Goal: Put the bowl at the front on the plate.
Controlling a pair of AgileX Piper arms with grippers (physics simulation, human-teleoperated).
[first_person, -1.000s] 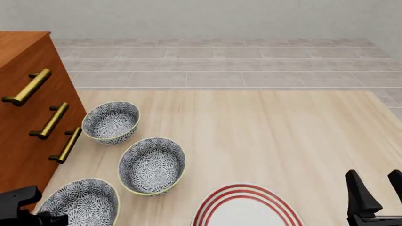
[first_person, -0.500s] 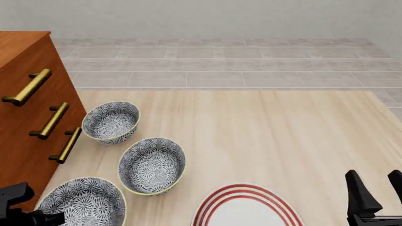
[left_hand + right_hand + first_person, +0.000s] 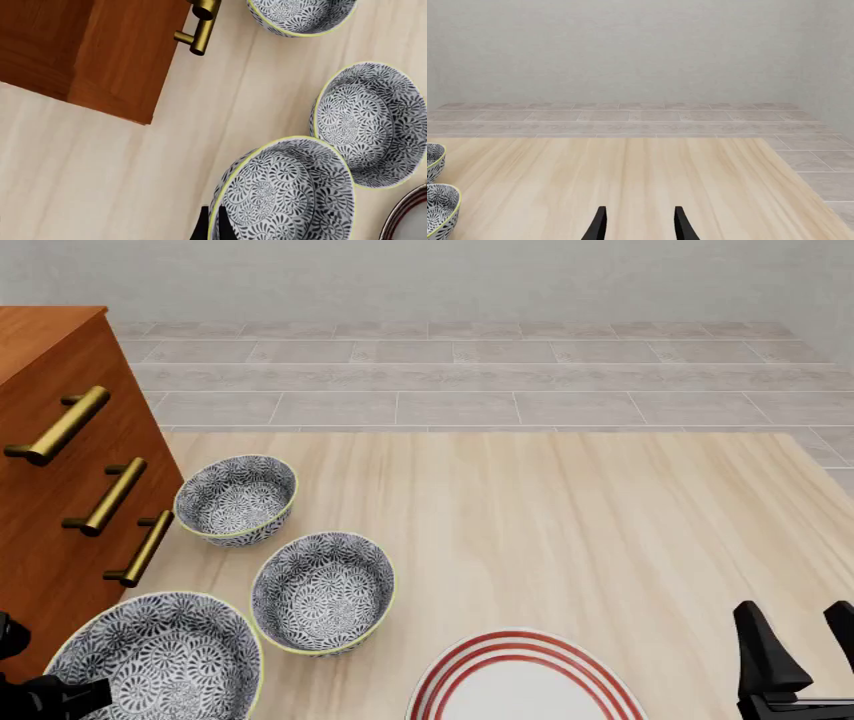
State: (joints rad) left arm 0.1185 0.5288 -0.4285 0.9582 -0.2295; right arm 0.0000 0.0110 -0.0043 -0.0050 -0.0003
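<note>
Three bowls run diagonally beside the drawer cabinet [image 3: 60,470]; the front bowl [image 3: 160,660] sits left of the plate [image 3: 527,680].

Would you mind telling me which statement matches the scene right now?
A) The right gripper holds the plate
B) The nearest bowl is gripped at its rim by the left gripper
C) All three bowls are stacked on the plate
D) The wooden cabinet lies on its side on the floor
B: in the left wrist view the left gripper has its fingers either side of the rim of the bowl, while the plate is bare and the right gripper is open and holds nothing.
</note>
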